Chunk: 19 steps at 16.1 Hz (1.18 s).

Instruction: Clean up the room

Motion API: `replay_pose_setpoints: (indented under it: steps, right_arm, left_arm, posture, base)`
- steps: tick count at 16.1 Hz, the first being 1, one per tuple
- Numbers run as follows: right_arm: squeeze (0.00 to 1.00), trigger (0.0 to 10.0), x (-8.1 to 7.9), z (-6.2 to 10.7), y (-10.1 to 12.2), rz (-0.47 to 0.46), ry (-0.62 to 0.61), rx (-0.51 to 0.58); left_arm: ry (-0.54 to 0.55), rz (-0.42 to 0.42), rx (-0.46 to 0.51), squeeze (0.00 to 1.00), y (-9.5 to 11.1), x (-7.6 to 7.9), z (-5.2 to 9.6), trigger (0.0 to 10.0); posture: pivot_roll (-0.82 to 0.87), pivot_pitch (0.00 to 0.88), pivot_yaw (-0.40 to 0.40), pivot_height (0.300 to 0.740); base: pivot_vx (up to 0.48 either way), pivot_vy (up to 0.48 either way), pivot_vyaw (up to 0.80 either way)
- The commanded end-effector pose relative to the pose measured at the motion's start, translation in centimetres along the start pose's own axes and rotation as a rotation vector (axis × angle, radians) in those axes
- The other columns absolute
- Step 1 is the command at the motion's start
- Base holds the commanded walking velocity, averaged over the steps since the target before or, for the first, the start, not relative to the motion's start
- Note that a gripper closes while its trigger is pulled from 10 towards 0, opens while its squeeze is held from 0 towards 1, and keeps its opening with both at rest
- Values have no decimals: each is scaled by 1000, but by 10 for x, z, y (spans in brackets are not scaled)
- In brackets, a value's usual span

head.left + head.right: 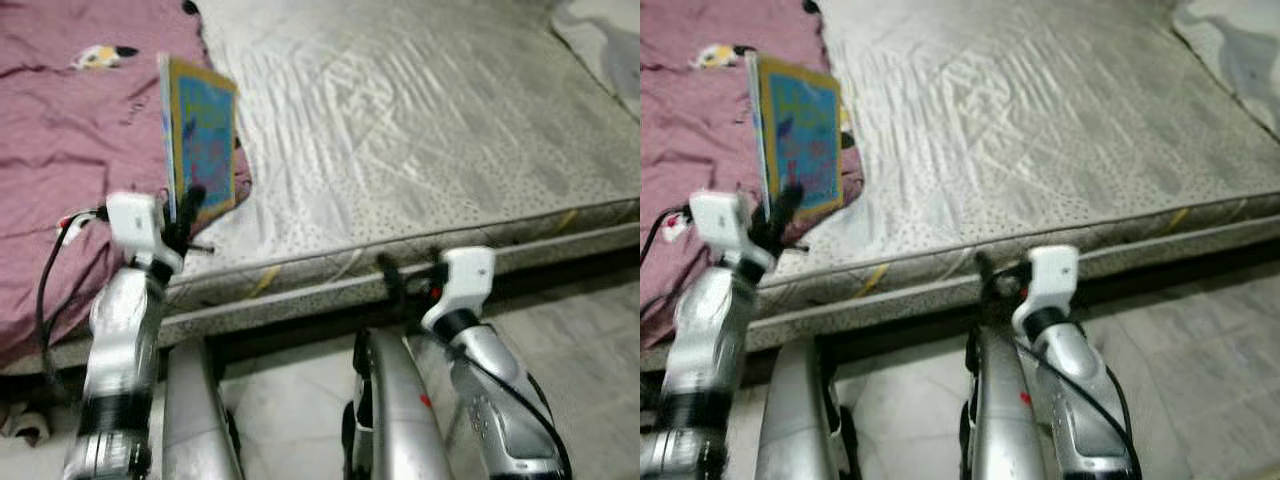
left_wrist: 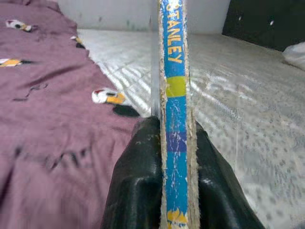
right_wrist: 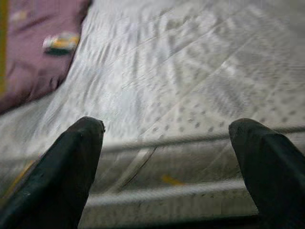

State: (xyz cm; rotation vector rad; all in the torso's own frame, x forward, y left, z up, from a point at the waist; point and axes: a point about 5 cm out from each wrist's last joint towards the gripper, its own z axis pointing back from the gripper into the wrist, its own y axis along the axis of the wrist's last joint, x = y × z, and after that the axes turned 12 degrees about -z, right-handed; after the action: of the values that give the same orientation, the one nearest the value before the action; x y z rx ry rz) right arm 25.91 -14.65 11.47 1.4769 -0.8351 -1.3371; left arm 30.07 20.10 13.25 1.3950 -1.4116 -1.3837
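— Why do we hold the thin, blue-and-yellow hardcover picture book (image 1: 203,137) upright like that?

— Because our left end effector (image 1: 183,213) pinches it by its lower edge, fingers (image 2: 138,181) clamped on either side of the worn blue spine. Gripped there, the book stands on end above the rumpled mauve blanket (image 1: 60,150), just at the line where it meets the bare grey quilted mattress (image 1: 420,130) — lifted free of the bed, so we judge it ready to be carried off.

— And the right end effector (image 3: 167,157)?

— It hangs low at the mattress edge, its two black fingers spread wide with nothing between them. We think it is kept out of the way while the left arm does the work.

— Anything to watch?

— The grip sits at one end of a tall, flat thing — it could swing or slip as we walk. The views are blurred, so the cover's picture we cannot read.
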Motion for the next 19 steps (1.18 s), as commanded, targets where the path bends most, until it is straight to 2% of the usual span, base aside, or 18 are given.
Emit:
replay_pose_setpoints:
  steps: [1,3,6,9,12,14,15,19]
  right_arm:
    - [0,10000,6,-1,1,-29,-41,23]
    - [0,10000,4,-5,3,-63,-41,41]
    - [0,10000,2,-11,5,-70,-44,53]
    - [0,10000,1,-14,4,-77,-43,60]
    - [0,10000,4,-16,9,-73,-59,83]
    - [0,10000,7,-18,12,-71,-71,98]
    - [0,10000,8,-18,12,-66,-72,99]
    - [0,10000,10,-21,12,-65,-95,113]
  left_arm:
    - [4,-26,23,0,10,3,3,10000]
    - [8,-22,-22,0,5,7,15,10000]
    - [75,12,-82,0,0,8,30,10000]
    - [75,-10,-115,0,-3,14,31,10000]
    - [81,-33,-148,0,-2,13,27,10000]
    - [100,3,-193,0,-9,13,30,10000]
    - [93,80,-235,0,-15,16,32,10000]
    - [128,53,-285,0,-23,12,43,10000]
  posture:
    - [-15,117,-18,536]
    - [-2,119,-18,560]
    - [4,117,-18,594]
    - [13,113,-18,619]
    - [8,112,-13,653]
    - [6,106,-7,678]
    - [6,106,-7,688]
    - [17,97,5,723]
  base:
    - [0,0,0]
    - [0,0,0]
    - [0,0,0]
    - [0,0,0]
    - [0,0,0]
    - [0,0,0]
    - [0,0,0]
    - [0,0,0]
